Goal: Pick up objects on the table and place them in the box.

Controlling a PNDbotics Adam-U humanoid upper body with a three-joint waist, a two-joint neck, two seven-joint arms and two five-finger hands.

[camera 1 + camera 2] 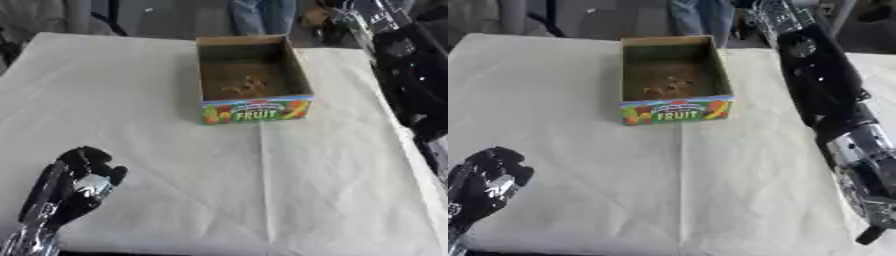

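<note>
— What is in front of you?

— The desk, covered with a pale creased cloth that runs from the near edge to the far one. A fold line runs down the cloth from the box toward me.

— And the box?

— The box stands at the far middle of the desk, open at the top, brown card inside, with a bright printed front reading "FRUIT" that faces me. On its floor lie some small orange-brown things; I cannot make out what they are.

— Your arms?

— My right arm reaches up the right side of the desk toward the far corner, black with silver parts, well right of the box. My right hand shows only at the top of my view, and I cannot tell how its fingers stand.

— And your left hand?

— My left hand is at the near left corner, above the cloth and well apart from the box. Its fingers are curled in, clenched on nothing that I can see.
</note>
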